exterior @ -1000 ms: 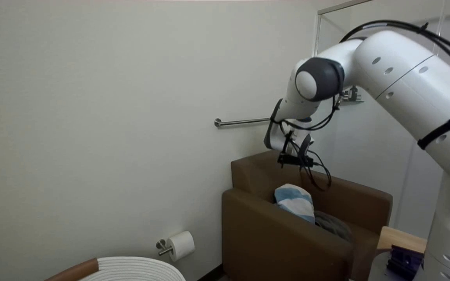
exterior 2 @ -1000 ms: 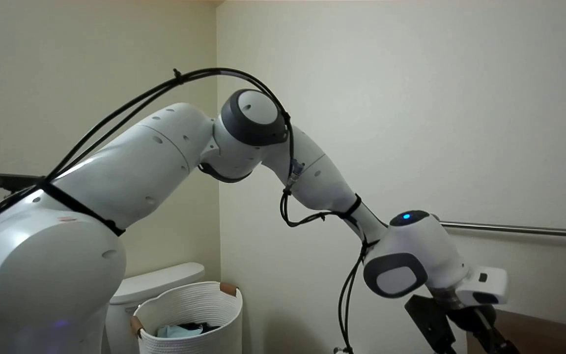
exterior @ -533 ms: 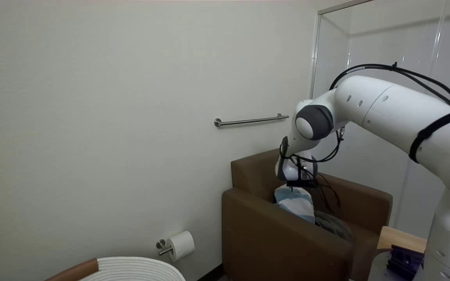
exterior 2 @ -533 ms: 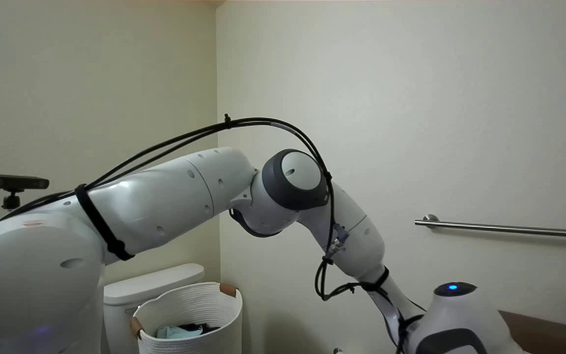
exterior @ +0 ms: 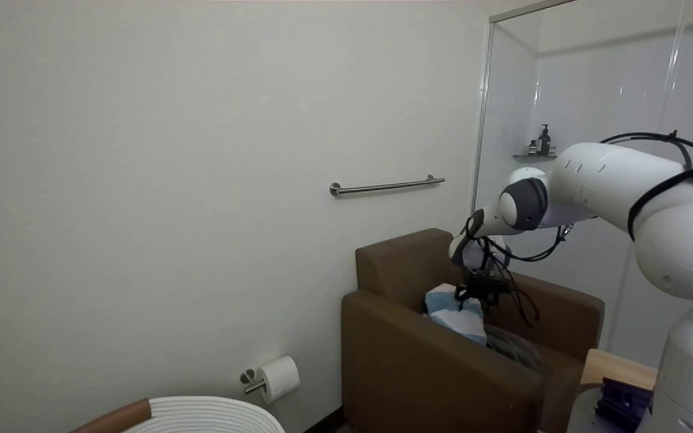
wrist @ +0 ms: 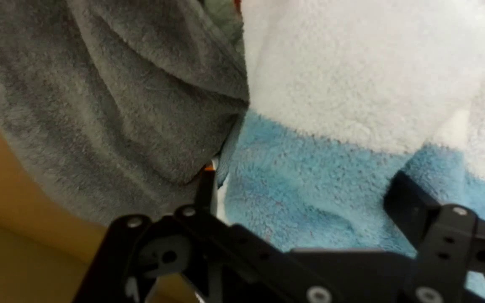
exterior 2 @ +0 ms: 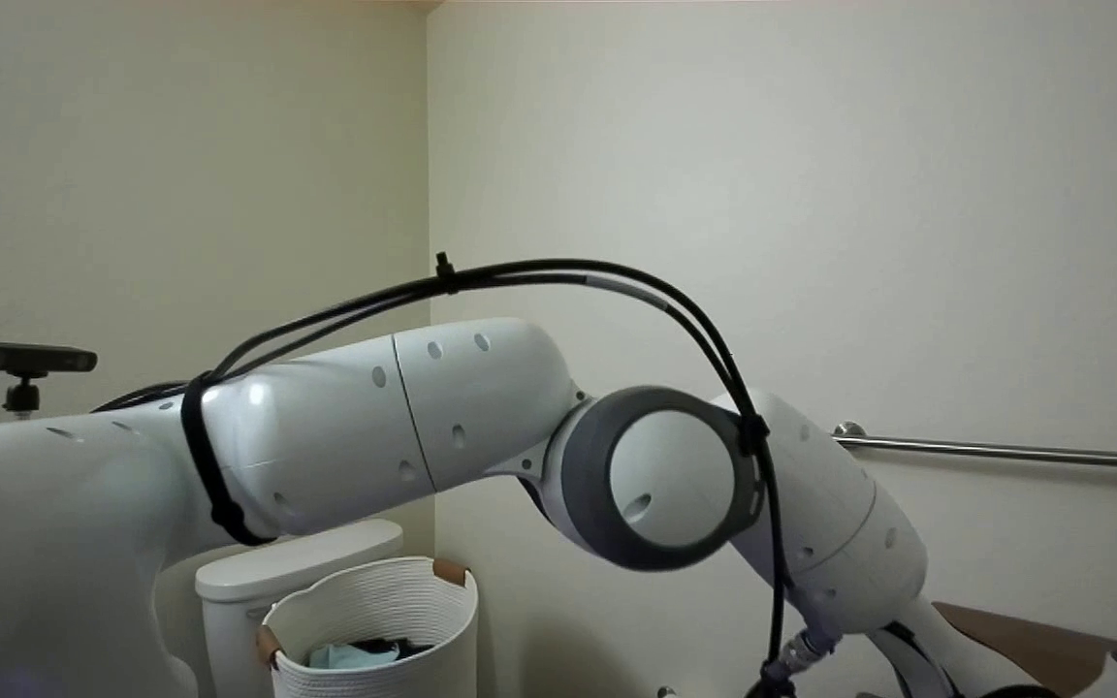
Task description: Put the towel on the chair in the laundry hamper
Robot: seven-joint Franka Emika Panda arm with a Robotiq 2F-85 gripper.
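Note:
The light-blue and white striped towel [exterior: 458,322] lies bunched on the seat of the brown armchair [exterior: 431,367]. It fills the right half of the wrist view [wrist: 352,71]. My gripper [exterior: 473,300] is down at the towel's upper part. In the wrist view my gripper [wrist: 305,185] is open, its fingers wide apart on either side of a blue stripe. The right finger appears to press into the cloth; the left is at the towel's edge. The white laundry hamper [exterior 2: 432,669] stands far from the gripper; part of its rim [exterior: 214,412] shows too. The gripper is out of the frame in an exterior view.
A grey towel [wrist: 112,105] lies against the striped towel on the seat [exterior: 512,346]. The chair's wide arm [exterior: 437,337] and back stand around them. Cloths [exterior 2: 355,654] lie inside the hamper. A metal bar [exterior: 388,187] and a toilet paper roll [exterior: 280,379] are on the wall.
The arm has come down and reached further out over the chair. The gripper has moved from above the towel down to it. The hamper has not moved.

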